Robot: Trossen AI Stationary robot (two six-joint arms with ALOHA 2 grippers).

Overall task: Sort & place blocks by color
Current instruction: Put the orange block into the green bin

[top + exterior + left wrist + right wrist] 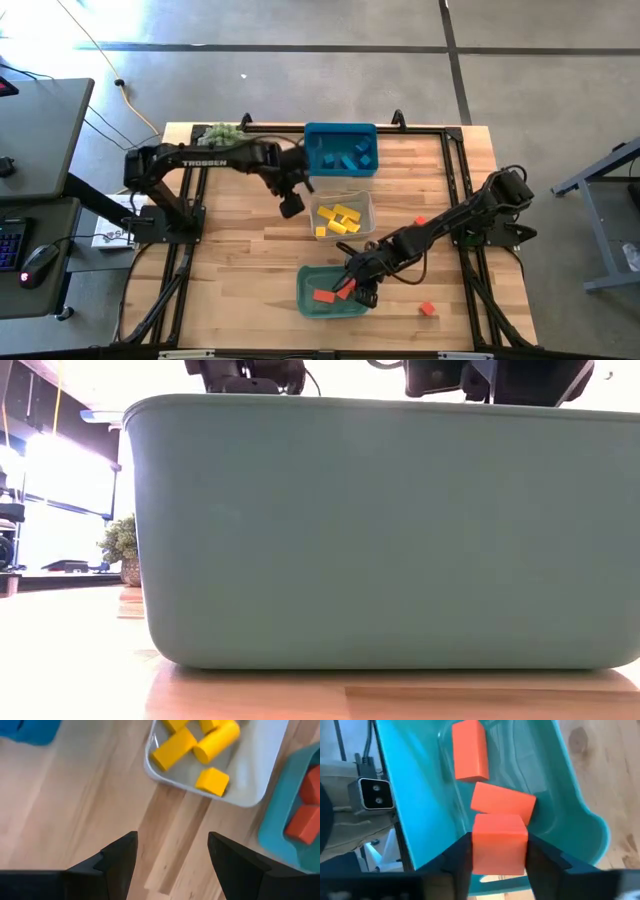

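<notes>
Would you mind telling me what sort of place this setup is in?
Probably a robotics lab or workshop: a wooden table in a black frame on a bare concrete floor, with a desk holding a keyboard and mouse alongside.

blocks [341, 220] in three bins [318, 305]

red blocks [470, 750] in teal bin, yellow in clear, blue in blue.
</notes>
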